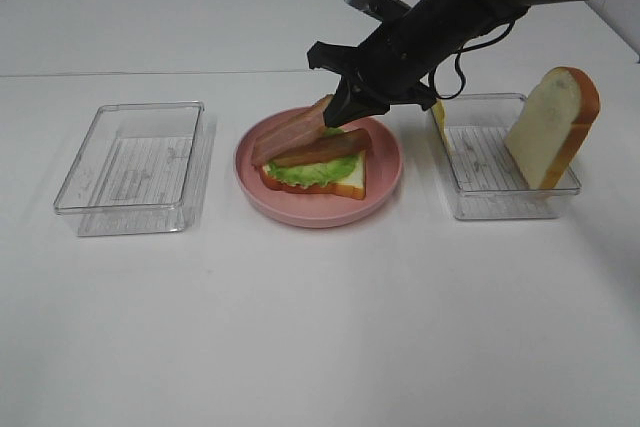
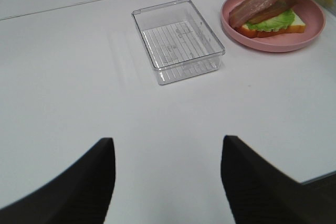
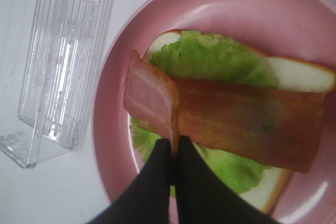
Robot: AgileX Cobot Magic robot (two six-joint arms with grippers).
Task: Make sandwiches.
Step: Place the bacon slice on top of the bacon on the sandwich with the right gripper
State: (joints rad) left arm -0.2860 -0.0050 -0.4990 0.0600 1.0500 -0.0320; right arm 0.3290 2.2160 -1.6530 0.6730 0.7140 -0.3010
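- While one bacon strip is pinched at its end by the clenched right gripper, it is held tilted above the pink plate.
- A second bacon strip is laid flat on the lettuce, which is spread over a bread slice on that plate.
- The left gripper is kept released, grasping nothing, above the table near a clear tray.
- Another bread slice is propped upright in the other tray, right of the plate.
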